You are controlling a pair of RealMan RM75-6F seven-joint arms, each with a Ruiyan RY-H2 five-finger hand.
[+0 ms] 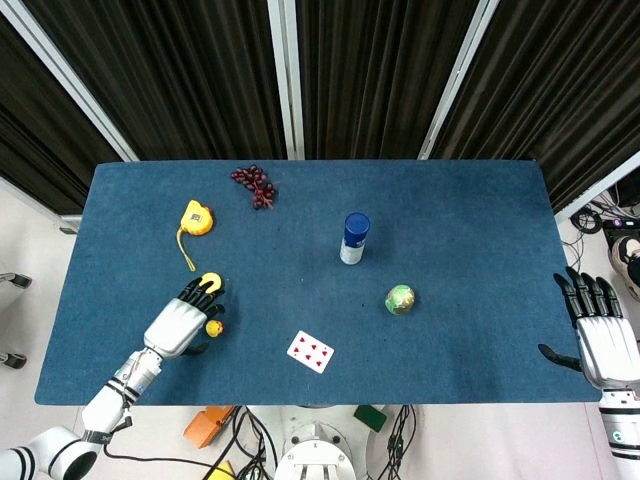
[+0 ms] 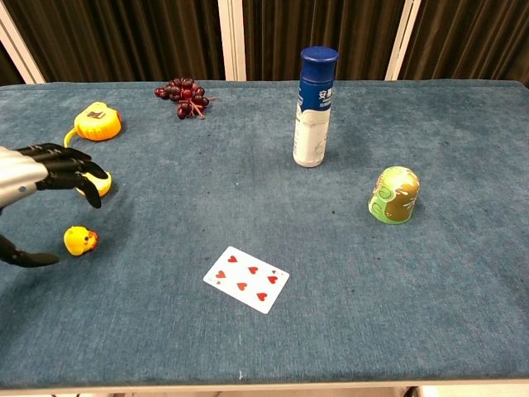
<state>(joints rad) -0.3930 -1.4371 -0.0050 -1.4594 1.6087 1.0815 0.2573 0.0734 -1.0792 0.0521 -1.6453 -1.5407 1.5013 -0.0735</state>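
Note:
My left hand (image 1: 182, 318) reaches over the table's front left with fingers spread and nothing in it; the chest view shows the same left hand (image 2: 37, 174) at the left edge. A small yellow duck (image 1: 214, 327) (image 2: 79, 241) lies just beside and below its fingers. Its fingertips hang over a round yellow piece (image 1: 211, 283) (image 2: 85, 188), partly hiding it. My right hand (image 1: 603, 337) stays open off the table's right edge, away from everything.
On the blue table (image 1: 450, 220) are a yellow tape measure (image 1: 196, 218) (image 2: 97, 121), dark grapes (image 1: 254, 185) (image 2: 183, 94), an upright blue-capped white bottle (image 1: 353, 238) (image 2: 315, 106), a green cup-like toy (image 1: 399, 299) (image 2: 394, 195) and a playing card (image 1: 310, 351) (image 2: 246, 279).

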